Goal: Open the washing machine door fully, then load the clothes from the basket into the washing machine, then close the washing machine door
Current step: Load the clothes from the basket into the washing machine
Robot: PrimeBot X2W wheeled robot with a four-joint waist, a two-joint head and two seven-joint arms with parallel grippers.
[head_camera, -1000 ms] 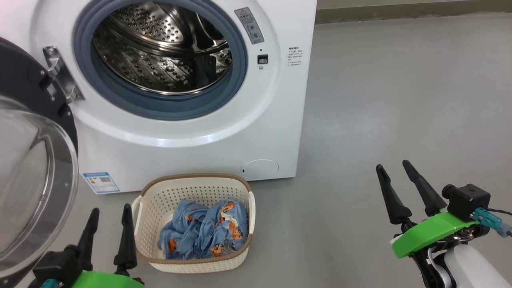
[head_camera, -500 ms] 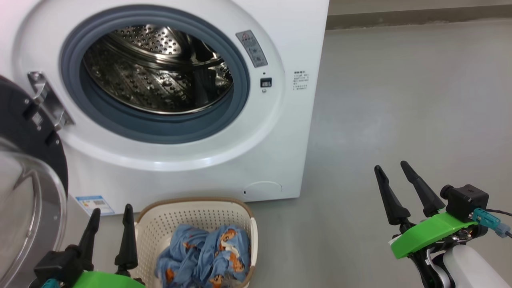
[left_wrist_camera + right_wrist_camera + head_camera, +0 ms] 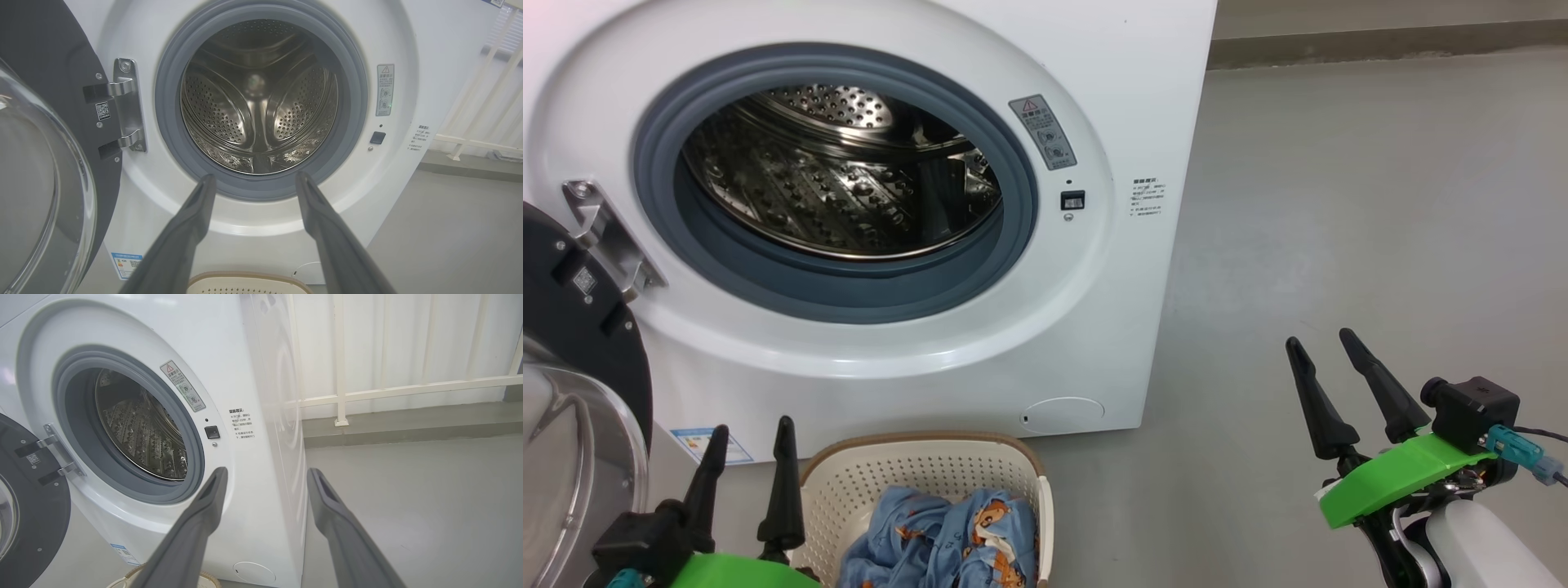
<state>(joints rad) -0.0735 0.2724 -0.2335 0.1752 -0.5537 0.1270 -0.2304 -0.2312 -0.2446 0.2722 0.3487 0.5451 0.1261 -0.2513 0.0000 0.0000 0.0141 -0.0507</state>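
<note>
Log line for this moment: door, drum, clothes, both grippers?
washing machine door: open | washing machine: drum empty | clothes: in basket | left gripper: open, empty | right gripper: open, empty

Laundry corner: white front-loading washing machine (image 3: 1094,343), bare grey floor (image 3: 1339,204), white railing (image 3: 339,355) behind.

Floor (image 3: 1339,204): smooth grey, right half of frame. White railing (image 3: 408,390) on grey kerb (image 3: 408,428), upper right.

Noted glossy white casing on the washing machine (image 3: 1152,82), shiny perforated steel drum (image 3: 841,196), matt grey rubber ring (image 3: 849,300), cream plastic basket (image 3: 915,474).
</note>
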